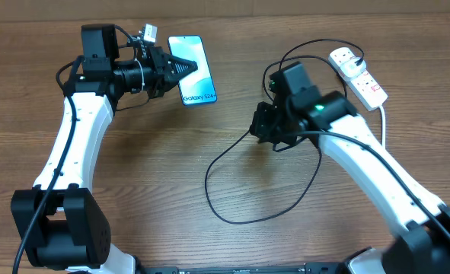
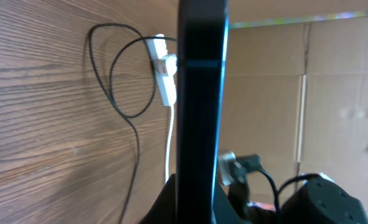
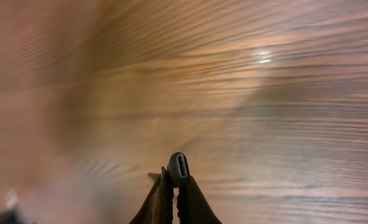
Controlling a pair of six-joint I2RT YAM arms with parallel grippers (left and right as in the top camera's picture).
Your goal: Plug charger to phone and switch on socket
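Right of the phone [image 1: 198,85], pinched in the left gripper [image 1: 182,68], the right gripper [image 3: 175,188], pinching the charger [image 3: 179,166] tip, should meet its bottom edge squarely.

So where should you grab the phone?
Pinch the phone across its flat faces at a long side edge, coming in from the side like the left end effector. It's thin and flat, and that leaves the short edge near the "Galaxy S24+" writing free for the charger tip.

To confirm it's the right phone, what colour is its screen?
The phone screen is a blue-teal gradient, clearest in the overhead view.
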